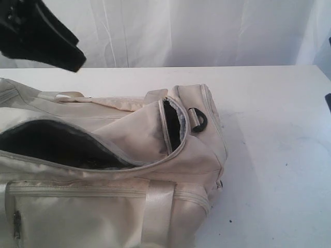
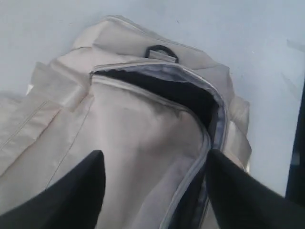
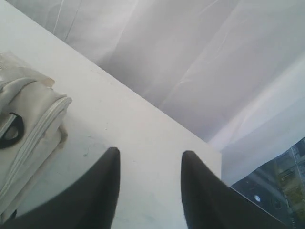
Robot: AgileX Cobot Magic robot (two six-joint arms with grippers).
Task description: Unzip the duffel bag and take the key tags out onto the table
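The cream duffel bag (image 1: 103, 170) lies on the white table (image 1: 269, 155) with its top zipper undone. The flap gapes over a dark, grey-lined opening (image 1: 57, 144). In the left wrist view my left gripper (image 2: 155, 164) hangs open high above the bag, clear of the flap (image 2: 138, 124) and the open zipper edge (image 2: 209, 133), with nothing between its fingers. One of its black fingers (image 1: 70, 54) shows at the upper left of the exterior view. My right gripper (image 3: 150, 160) is open over bare table, off the bag's end (image 3: 33, 114). The key tags are hidden.
A dark D-ring (image 1: 199, 120) sits on the bag's end panel. A pale webbing strap (image 1: 158, 206) crosses the near side, next to a side pocket zipper (image 1: 17, 225). White curtain (image 1: 207, 31) hangs behind the table's far edge. Bare tabletop lies to the bag's right.
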